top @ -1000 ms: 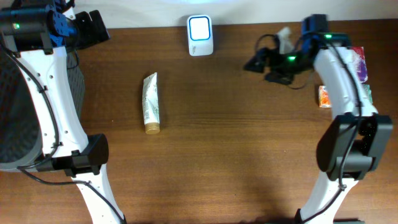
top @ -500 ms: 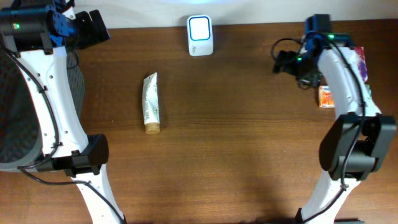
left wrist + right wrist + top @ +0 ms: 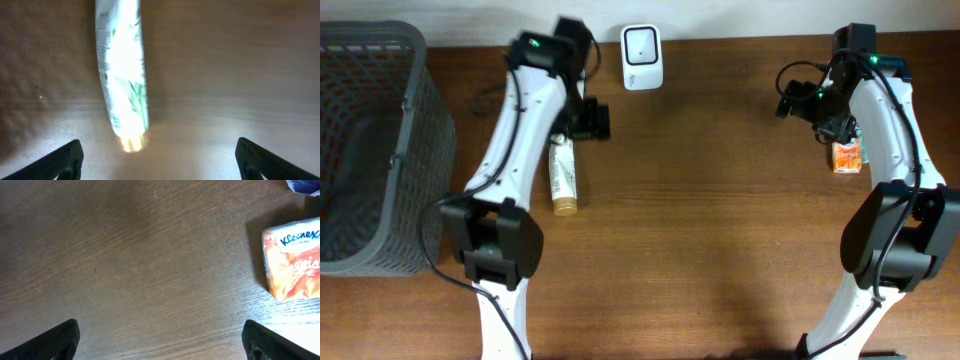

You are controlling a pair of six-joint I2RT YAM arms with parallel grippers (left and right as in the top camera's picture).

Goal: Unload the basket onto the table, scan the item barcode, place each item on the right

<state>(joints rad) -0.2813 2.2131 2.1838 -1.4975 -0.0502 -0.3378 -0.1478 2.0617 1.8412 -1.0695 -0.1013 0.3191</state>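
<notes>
**Q:** Where was the item to be scanned?

**A:** A white tube with green leaf print and a gold cap lay flat on the brown wooden table, left of centre. Its cap end pointed toward the near edge. The left arm crossed over its far end, hiding that part from above.

**Q:** Was the left gripper holding it?

**A:** No. Seen from the left wrist, its two black fingers stood wide apart with nothing between them but wood. The tube lay ahead of them, closer to the left finger, and touched neither.

**Q:** And the scanner?

**A:** A small white scanner with a dark window sat at the far edge of the table, near the middle, well apart from the tube.

**Q:** What about the right side?

**A:** The right gripper hung over bare wood, its fingers spread wide and empty. An orange Kleenex tissue pack lay just to its right, not touching it.

**Q:** Anything else on the table?

**A:** A dark grey mesh basket stood at the left edge.
</notes>
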